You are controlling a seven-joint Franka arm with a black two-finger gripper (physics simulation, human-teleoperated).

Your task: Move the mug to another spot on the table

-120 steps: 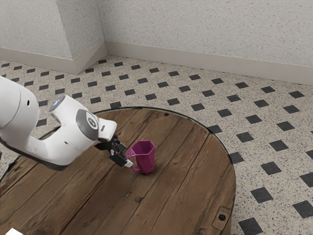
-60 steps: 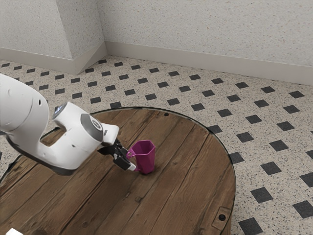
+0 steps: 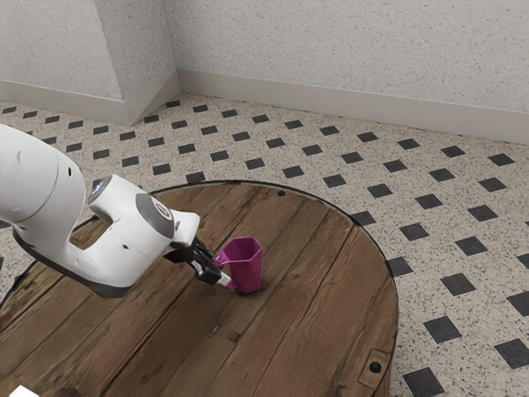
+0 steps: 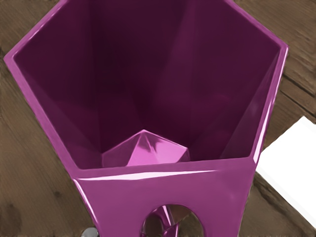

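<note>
A magenta six-sided mug [image 3: 245,263] stands near the middle of the round wooden table [image 3: 314,331], upright. Its handle faces the exterior view's left. My gripper [image 3: 218,272] reaches in from that side at the handle, with its black fingers open around it. In the wrist view the mug [image 4: 148,98] is seen from above: open mouth, empty inside, and the handle loop [image 4: 170,219] just under my hand.
The table's rim [image 3: 388,281] curves along the exterior view's right, with tiled floor beyond. A small white thing [image 3: 16,390] lies at the table's lower left corner. A white flat shape [image 4: 291,168] shows beside the mug in the wrist view.
My arm has lowered and shifted a little toward the exterior view's right. The gripper has stayed at the mug's handle, and the mug has not tilted or changed place.
</note>
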